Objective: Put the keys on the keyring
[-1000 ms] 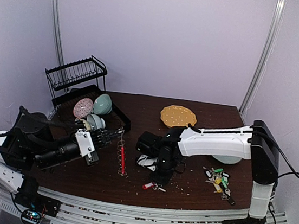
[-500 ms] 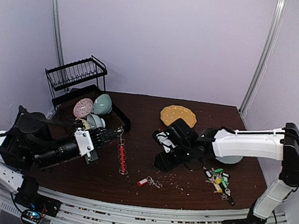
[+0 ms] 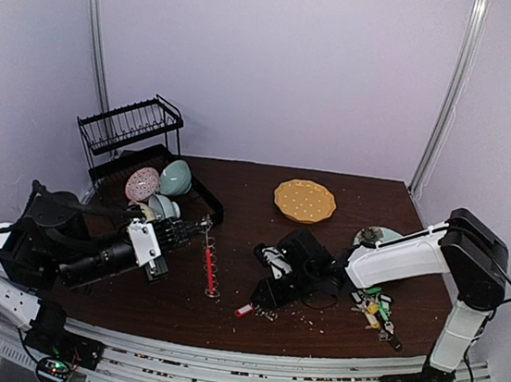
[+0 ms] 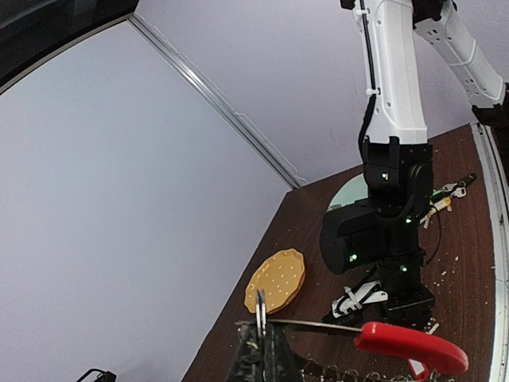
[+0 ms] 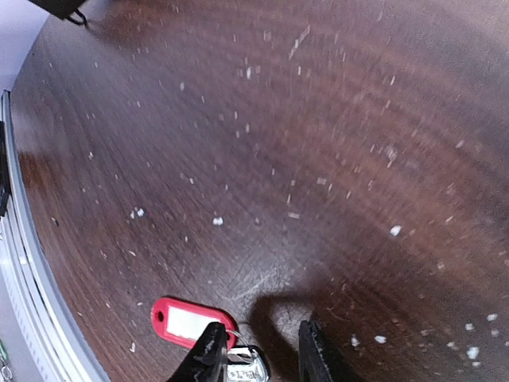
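Low down, right gripper (image 5: pixel 261 344) part-open, straddled silver key (image 5: pixel 187 322) with oval red plastic tag on speckled dark wood table (image 5: pixel 318 159). Left gripper (image 4: pixel 262 350) pinched shut on keyring (image 4: pixel 402 341): red arc, wire loops.

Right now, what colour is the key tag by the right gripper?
Red tag; best in the right wrist view.

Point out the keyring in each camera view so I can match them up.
Top external: keyring left of centre, seen edge-on, held by the left claw.
Left wrist: its red arc at bottom right.
Right wrist: not in it.
Shared landmark: yellow dotted plate, in top and left wrist views only.
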